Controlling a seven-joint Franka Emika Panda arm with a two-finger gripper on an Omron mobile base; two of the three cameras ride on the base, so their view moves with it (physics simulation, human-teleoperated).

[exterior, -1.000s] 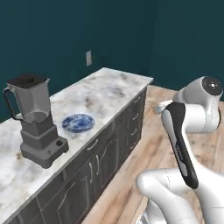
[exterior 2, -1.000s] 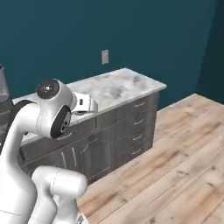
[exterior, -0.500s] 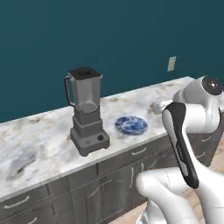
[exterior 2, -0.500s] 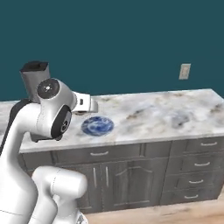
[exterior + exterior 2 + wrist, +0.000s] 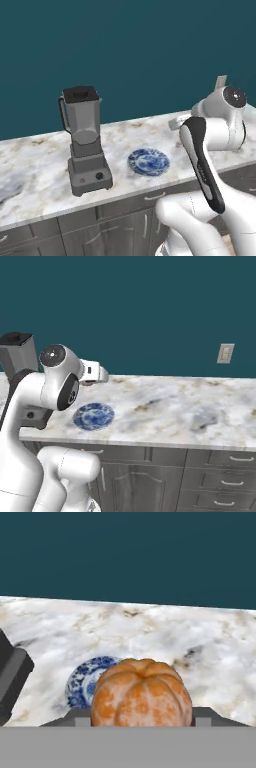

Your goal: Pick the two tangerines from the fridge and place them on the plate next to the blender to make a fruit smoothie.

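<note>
The claw (image 5: 142, 719) is clamped on a tangerine (image 5: 142, 693), which sits between the two dark fingers at the bottom of the hand view and hides most of them. The fruit is held up in the air, not resting on anything.

Just beyond it, lower and slightly to the left in the hand view, lies the blue-and-white plate (image 5: 86, 679), partly covered by the fruit. The plate is bare: no fruit is on it. So the coming move turns on this: the plate lies ahead of the claw and below it, a little to the blender's side, and the arm has to reach forward and down to set the fruit there. A round fruit may roll off such a shallow plate, so a low release looks wise.

On the marble counter (image 5: 35, 170) the plate (image 5: 148, 162) sits just beside the grey blender (image 5: 85, 141), near but not touching. From the right base view the plate (image 5: 93, 415) is near the counter's front edge, below the arm's wrist.

A wall socket (image 5: 225, 353) is set in the teal wall.
</note>
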